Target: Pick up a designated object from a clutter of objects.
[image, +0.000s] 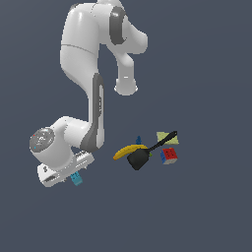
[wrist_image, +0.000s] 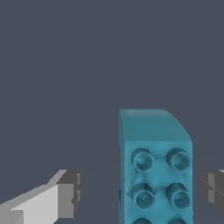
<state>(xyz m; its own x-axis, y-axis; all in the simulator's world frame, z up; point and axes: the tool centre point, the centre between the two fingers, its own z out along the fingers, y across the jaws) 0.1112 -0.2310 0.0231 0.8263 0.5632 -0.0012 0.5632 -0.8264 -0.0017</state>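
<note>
cyan brick (wrist_image: 155, 175) sits between the hand's (wrist_image: 142, 192) spread fingers, one finger (wrist_image: 70, 192) clearly apart; grip unclear.

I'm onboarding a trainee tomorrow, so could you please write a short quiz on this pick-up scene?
1. True or false: the cyan brick sits apart from the heap, close to the gripper.
2. In the wrist view, the jaws are: A) open, one on either side of the brick; B) shut on the brick; C) shut on nothing.
3. What colour is the spatula in the heap?
Key: 1 true; 2 A; 3 black.
</note>
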